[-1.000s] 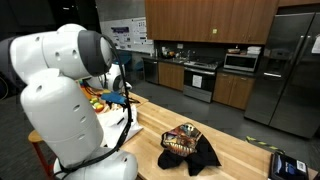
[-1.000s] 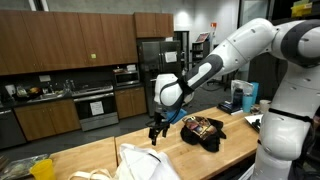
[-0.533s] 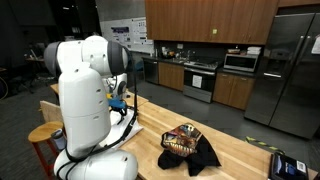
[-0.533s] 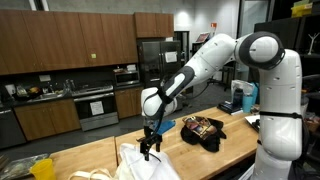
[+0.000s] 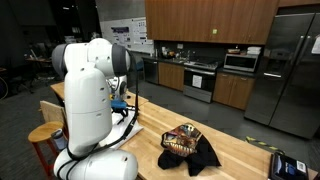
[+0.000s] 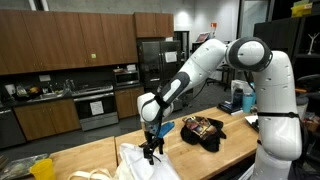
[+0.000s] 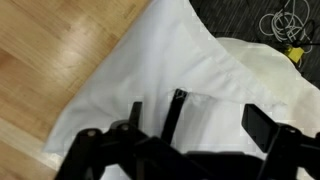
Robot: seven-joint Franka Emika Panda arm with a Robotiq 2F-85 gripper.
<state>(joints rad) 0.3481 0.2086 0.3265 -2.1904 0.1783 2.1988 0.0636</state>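
While empty, claw (image 6: pixel 151 154) just above white bag (image 7: pixel 190 70)

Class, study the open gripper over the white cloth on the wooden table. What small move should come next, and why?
Probably lower the gripper straight down a little. Its fingers stand open close over the white cloth and hold nothing, and in the wrist view the fabric lies right beneath them.

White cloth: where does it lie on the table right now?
In an exterior view the white cloth lies at the near edge of the wooden table, just beneath the open hand, with the dark garment farther to the picture's right.
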